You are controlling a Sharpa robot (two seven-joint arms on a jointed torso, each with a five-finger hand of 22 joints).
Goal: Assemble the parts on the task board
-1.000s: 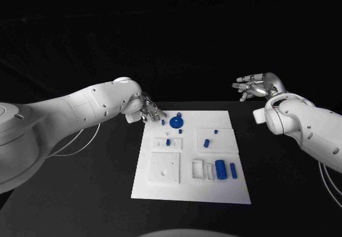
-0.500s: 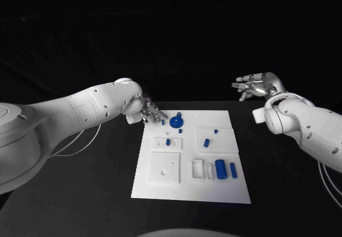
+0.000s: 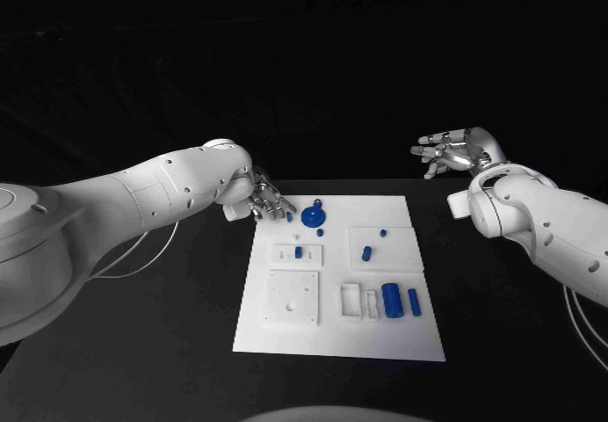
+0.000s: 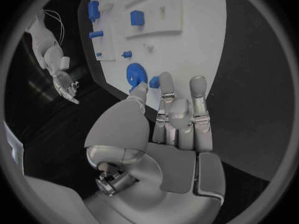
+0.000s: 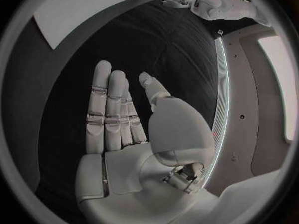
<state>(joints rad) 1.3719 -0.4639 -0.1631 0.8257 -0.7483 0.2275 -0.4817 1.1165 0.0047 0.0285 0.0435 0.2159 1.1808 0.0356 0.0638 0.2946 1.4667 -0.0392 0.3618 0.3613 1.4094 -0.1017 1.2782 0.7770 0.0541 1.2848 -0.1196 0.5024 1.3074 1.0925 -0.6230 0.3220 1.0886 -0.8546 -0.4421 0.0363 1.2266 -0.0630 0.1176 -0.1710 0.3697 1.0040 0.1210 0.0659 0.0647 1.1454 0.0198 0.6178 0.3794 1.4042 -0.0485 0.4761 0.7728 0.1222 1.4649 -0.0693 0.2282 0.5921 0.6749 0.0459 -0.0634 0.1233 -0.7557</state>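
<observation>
The white task board point(image 3: 340, 330) lies mid-table with several blue parts on it: a round gear point(image 3: 314, 217) near its far left corner, small pegs point(image 3: 366, 254), and a large cylinder point(image 3: 392, 299) beside a slim bar point(image 3: 415, 303). My left hand point(image 3: 261, 200) hovers at the board's far left corner, fingers apart and holding nothing; in the left wrist view its fingers point(image 4: 181, 117) reach close to the gear point(image 4: 136, 75). Well beyond the board's far right corner, my right hand point(image 3: 452, 151) is raised, fingers close together and empty. The right wrist view shows this hand point(image 5: 124, 119) tilted, against the black cloth past the table's edge.
Raised white blocks stand on the board: a square plate with a hole point(image 3: 293, 299), a small block point(image 3: 298, 255) and a slotted holder point(image 3: 351, 301). Black table point(image 3: 152, 352) surrounds the board. A thin cable point(image 3: 140, 259) hangs by my left arm.
</observation>
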